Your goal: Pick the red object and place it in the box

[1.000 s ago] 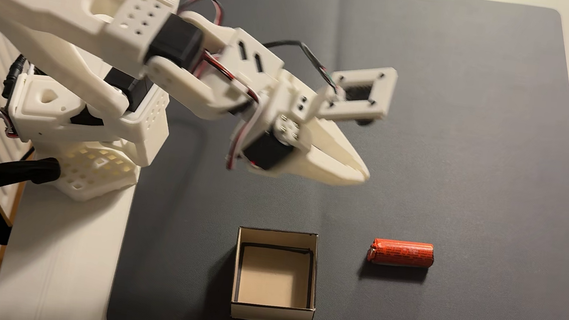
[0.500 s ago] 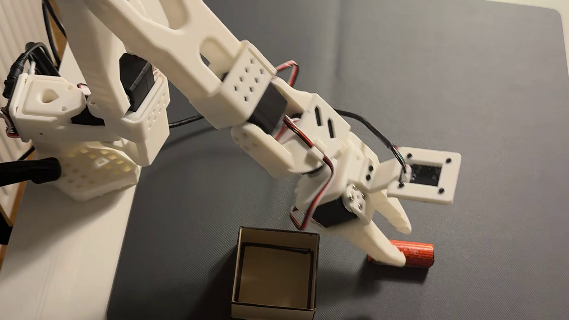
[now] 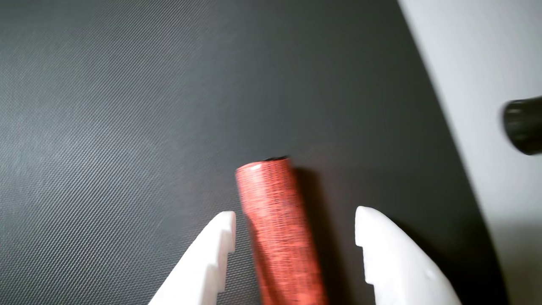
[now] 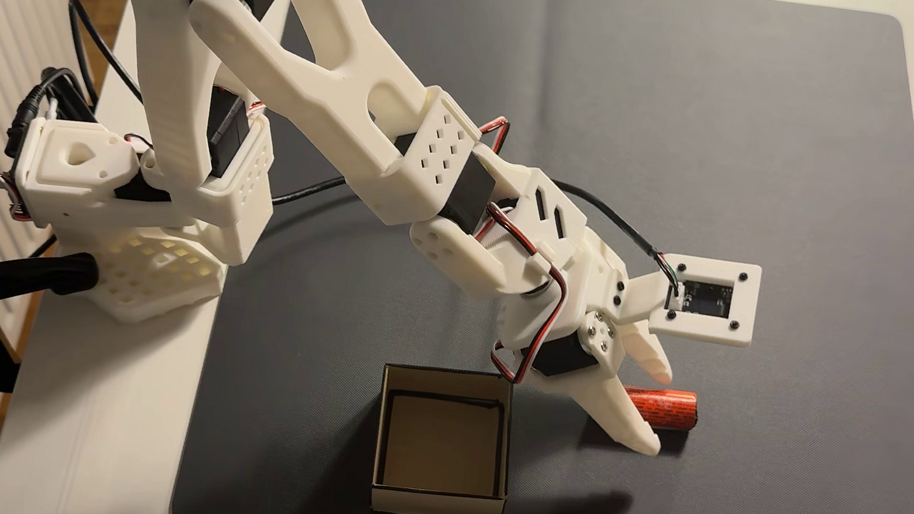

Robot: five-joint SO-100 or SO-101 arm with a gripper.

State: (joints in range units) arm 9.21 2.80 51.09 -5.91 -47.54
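Straddling the red object (image 3: 277, 228) on the dark mat (image 3: 106, 127), right of the box (image 4: 436, 499) in the fixed view, the gripper (image 3: 295, 212) is spread, ungrasping; uneven closing could roll it away.

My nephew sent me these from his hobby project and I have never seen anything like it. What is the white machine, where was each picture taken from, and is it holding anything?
The white machine is a small robot arm clamped to a table. At its end is a two-finger gripper for picking things up.

The wide picture comes from a fixed camera looking down at the table. The close-up comes from a small camera mounted on the arm's wrist, so the two white points at its bottom edge are the gripper fingers.

On the dark mat lie a red object, a small cylinder on its side, and an open cardboard box, which looks empty.

Nothing is held yet. The gripper is open, one finger on each side of the red object, with gaps visible in the wrist view.
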